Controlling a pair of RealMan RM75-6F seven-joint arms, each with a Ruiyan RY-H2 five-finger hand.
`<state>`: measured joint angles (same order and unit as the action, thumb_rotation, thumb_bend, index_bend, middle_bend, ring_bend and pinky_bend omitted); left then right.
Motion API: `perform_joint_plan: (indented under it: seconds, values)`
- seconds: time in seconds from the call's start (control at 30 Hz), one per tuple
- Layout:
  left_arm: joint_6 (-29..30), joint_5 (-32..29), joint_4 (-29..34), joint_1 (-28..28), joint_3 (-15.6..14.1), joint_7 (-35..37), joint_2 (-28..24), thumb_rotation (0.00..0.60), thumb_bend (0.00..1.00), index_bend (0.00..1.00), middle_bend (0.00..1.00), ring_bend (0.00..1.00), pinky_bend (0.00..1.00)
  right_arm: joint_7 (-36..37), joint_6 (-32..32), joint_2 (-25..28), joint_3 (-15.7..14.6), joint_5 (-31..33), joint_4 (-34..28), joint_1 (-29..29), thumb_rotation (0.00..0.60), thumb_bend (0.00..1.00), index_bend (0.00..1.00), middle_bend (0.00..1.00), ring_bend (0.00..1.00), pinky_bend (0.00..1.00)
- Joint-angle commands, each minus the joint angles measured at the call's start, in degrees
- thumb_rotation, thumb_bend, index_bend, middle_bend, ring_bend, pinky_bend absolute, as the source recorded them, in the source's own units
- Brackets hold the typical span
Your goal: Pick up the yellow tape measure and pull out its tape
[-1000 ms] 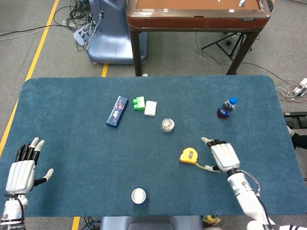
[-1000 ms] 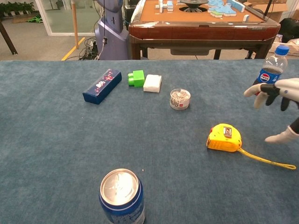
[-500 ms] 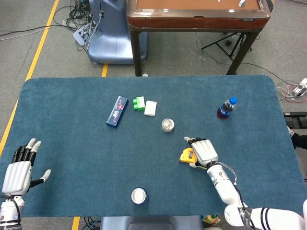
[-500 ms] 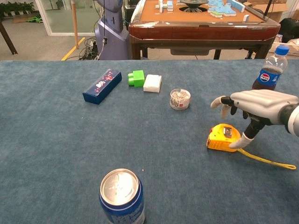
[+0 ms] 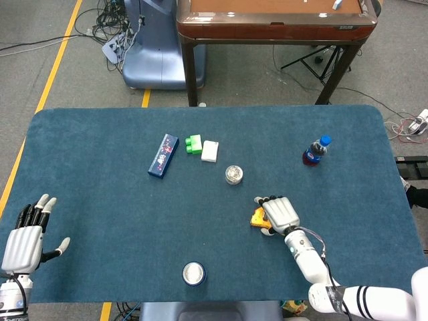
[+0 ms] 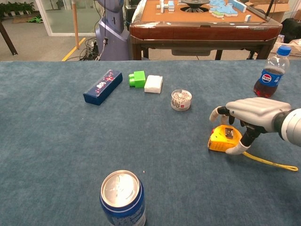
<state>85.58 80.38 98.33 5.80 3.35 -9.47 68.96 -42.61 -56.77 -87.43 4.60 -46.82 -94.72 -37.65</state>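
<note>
The right hand (image 6: 251,115) arches over the tape measure (image 6: 224,140), fingers apart, grasp unfinished; closing comes next.

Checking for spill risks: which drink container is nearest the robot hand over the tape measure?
The Pepsi bottle, upright beyond the right robot hand. The blue can stands much farther off, at the table's near edge.
</note>
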Motion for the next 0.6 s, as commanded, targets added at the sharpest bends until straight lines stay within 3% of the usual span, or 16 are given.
perform_joint_plan:
  seconds: [0.03, 0.23, 0.6]
  values:
    - [0.03, -0.06, 0.1, -0.07, 0.06, -0.05, 0.03, 0.6, 0.23, 0.0, 0.0, 0.0, 0.0, 0.05, 0.12, 0.03, -0.25, 0.27, 0.04, -0.32, 0.6, 0.26, 0.22, 0.33, 0.27, 0.32]
    - [-0.1, -0.18, 0.56, -0.15, 0.19, -0.05, 0.02, 0.6, 0.23, 0.0, 0.0, 0.0, 0.0, 0.32, -0.08, 0.3, -0.92, 0.63, -0.1, -0.89, 0.6, 0.31, 0.26, 0.33, 0.28, 0.32]
    - [-0.71, -0.38, 0.48, 0.06, 0.45, -0.24, 0.41, 0.6, 0.23, 0.0, 0.0, 0.0, 0.0, 0.36, -0.49, 0.93, -2.45, 1.43, -0.58, -1.51, 0.6, 0.31, 0.27, 0.33, 0.29, 0.32]
